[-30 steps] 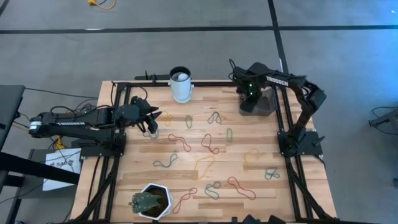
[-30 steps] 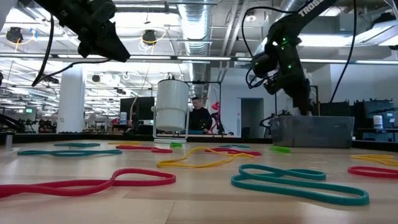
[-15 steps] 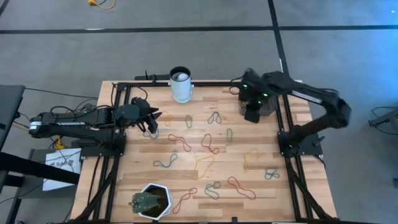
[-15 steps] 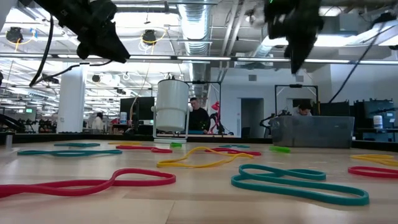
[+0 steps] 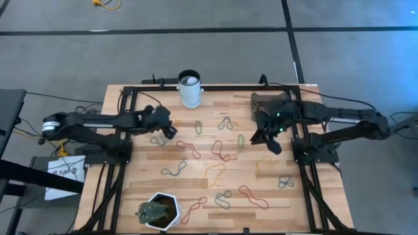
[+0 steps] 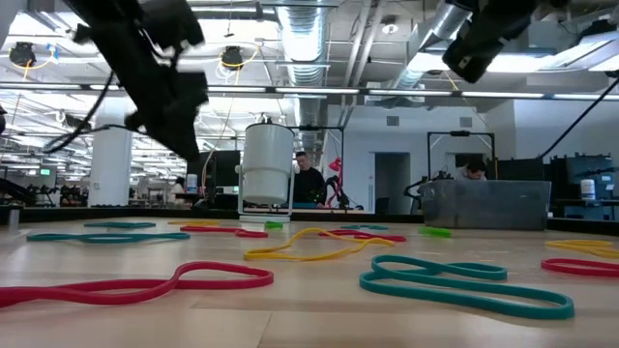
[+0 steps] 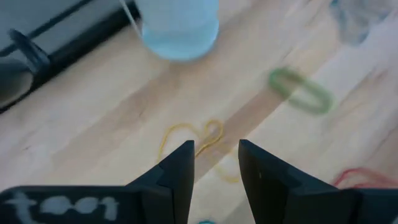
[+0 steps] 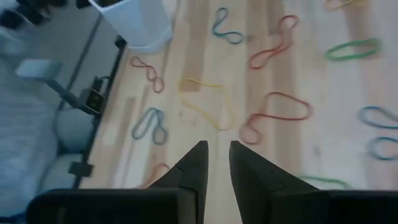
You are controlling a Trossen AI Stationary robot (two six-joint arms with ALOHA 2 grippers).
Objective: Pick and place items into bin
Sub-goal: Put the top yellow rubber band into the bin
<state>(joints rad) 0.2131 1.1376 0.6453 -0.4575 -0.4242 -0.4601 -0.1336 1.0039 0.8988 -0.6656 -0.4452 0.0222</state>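
Many thin rubber-band loops, red (image 5: 220, 151), green (image 5: 240, 140), yellowish (image 5: 214, 173) and blue-grey (image 5: 174, 170), lie flat across the wooden table. The small dark bin (image 5: 266, 99) stands at the far right, partly under my right arm; it also shows in the low view as the grey tray (image 6: 488, 204). My left gripper (image 5: 168, 130) hangs open, tilted down over a yellowish band (image 7: 198, 138), clear of it. My right gripper (image 5: 260, 136) is in the air nearer than the bin, narrowly open (image 8: 217, 163), with nothing between its fingers.
A white cylindrical cup (image 5: 189, 89) stands at the table's far edge, and a white hexagonal plant pot (image 5: 159, 211) at the near edge. A dark metal frame (image 5: 124, 124) runs along the left, far and right sides. People show in the room beyond the table (image 6: 309, 182).
My right gripper has risen from over the bin and swung toward the table's near edge and middle, turning as it went. My left gripper has tipped downward and come down toward the table and slightly rightward, over the yellowish band. No band has moved.
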